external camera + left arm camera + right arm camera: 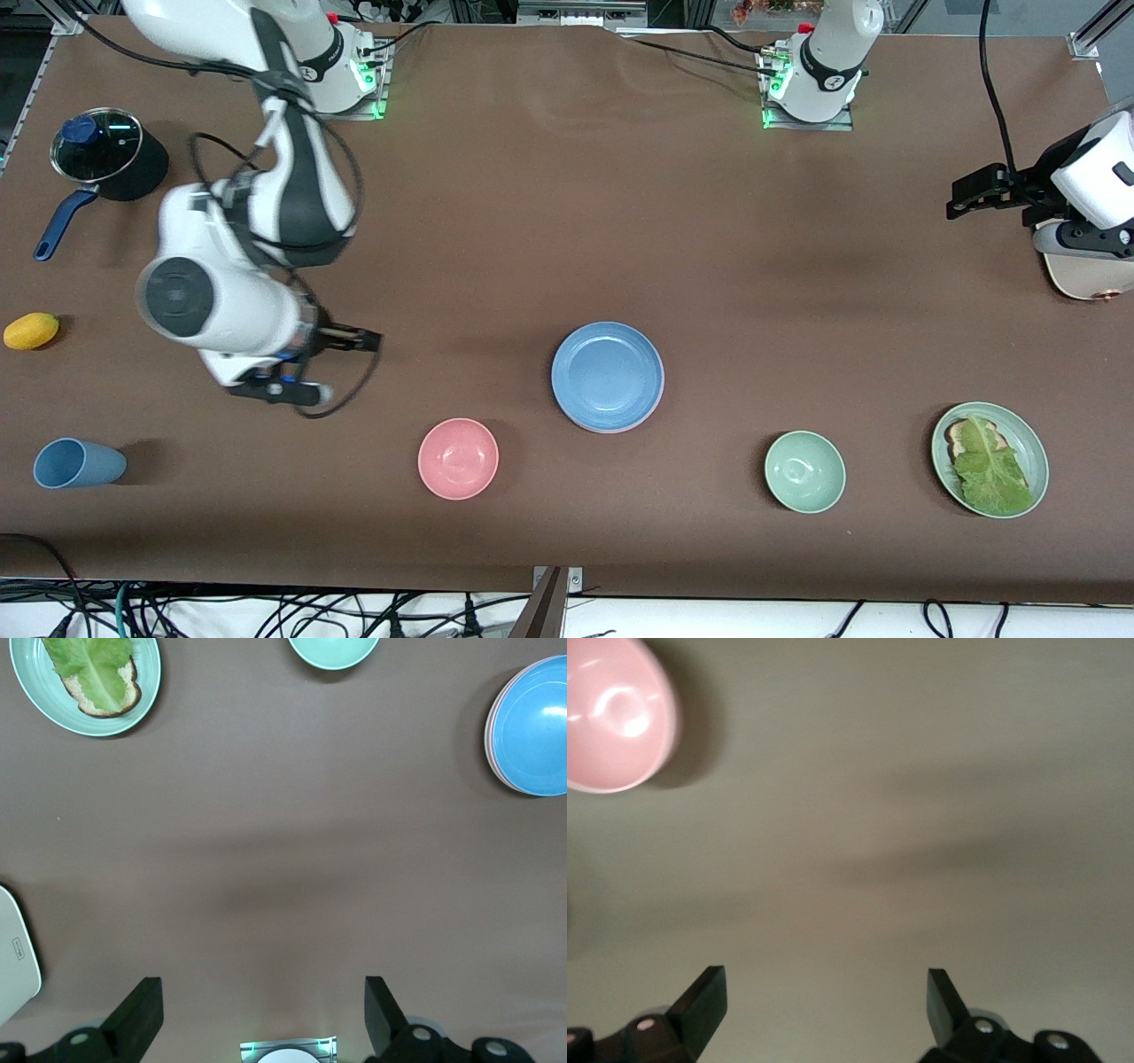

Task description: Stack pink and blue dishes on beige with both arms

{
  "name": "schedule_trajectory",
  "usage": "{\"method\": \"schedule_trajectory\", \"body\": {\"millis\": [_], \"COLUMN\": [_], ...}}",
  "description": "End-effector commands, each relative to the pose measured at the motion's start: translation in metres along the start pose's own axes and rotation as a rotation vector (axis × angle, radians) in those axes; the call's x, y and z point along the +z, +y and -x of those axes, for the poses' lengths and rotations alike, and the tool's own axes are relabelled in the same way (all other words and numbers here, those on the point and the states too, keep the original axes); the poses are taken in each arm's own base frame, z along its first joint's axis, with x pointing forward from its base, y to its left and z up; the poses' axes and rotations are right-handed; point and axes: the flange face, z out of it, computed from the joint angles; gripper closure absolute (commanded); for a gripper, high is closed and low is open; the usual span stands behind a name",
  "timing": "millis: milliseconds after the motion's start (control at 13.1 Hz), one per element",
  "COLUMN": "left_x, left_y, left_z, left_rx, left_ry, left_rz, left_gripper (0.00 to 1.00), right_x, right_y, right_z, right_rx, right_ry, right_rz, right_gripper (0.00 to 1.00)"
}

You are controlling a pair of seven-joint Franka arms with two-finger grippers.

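The blue plate (607,374) is seen lying on top of a stack near the middle of the table (567,221), and a thin pink rim (490,735) shows under its edge in the left wrist view, so the pink plate is judged to lie directly beneath it. The beige plate cannot be made out under these two from any view; whether it forms the base of the stack cannot be told. The right gripper (359,338) is held over bare table toward the right arm's end, above a spot farther from the front camera than the pink bowl (458,458), and its fingers (700,1001) are seen spread wide with nothing between them. The left gripper (970,197) is held over the left arm's end of the table, beside a cream toaster (1090,279), and its fingers (137,1014) are likewise spread apart and empty. Neither gripper is touching any dish. The stacking step is therefore judged to be finished or nearly so, with both arms standing clear. If the beige plate is indeed at the bottom, nothing further is called for beyond keeping the arms away; if not, the stack would have to be lifted by its rim and carried to that plate.
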Motion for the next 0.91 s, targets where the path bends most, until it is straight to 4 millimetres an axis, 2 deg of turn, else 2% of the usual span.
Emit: {"method": "schedule_trajectory", "body": {"millis": [0, 76, 152, 228, 457, 609, 685, 762, 838], "left_x": [-0.001, -0.001, 0.000, -0.001, -0.001, -0.001, -0.001, -0.001, -0.001], "left_y": [0.001, 0.001, 0.001, 0.001, 0.001, 0.001, 0.001, 0.001, 0.001], "left_z": [-0.001, -0.001, -0.001, -0.001, -0.001, -0.001, -0.001, -0.001, -0.001], "left_rx": [-0.005, -0.005, -0.005, -0.005, -0.005, -0.005, -0.005, -0.005, -0.005], "left_ry": [0.010, 0.010, 0.008, 0.010, 0.010, 0.010, 0.010, 0.010, 0.010], "left_rz": [0.010, 0.010, 0.010, 0.010, 0.010, 0.010, 0.010, 0.010, 0.010], "left_gripper": [0.00, 0.00, 0.00, 0.00, 0.00, 0.00, 0.00, 0.00, 0.00], "right_x": [-0.053, -0.064, -0.089, -0.114, -0.135, -0.159, -0.164, -0.166, -0.164], "right_y": [0.049, 0.053, 0.063, 0.085, 0.112, 0.135, 0.134, 0.149, 0.153], "right_z": [0.019, 0.028, 0.039, 0.046, 0.058, 0.079, 0.091, 0.100, 0.109], "right_rx": [0.029, 0.005, -0.022, -0.011, -0.018, -0.019, -0.034, -0.017, -0.014], "right_ry": [-0.021, -0.040, -0.006, 0.030, 0.012, 0.009, 0.001, 0.007, 0.029], "right_rz": [-0.004, 0.008, 0.040, 0.040, 0.021, 0.022, 0.026, 0.040, 0.051], "right_gripper": [0.00, 0.00, 0.00, 0.00, 0.00, 0.00, 0.00, 0.00, 0.00]}}
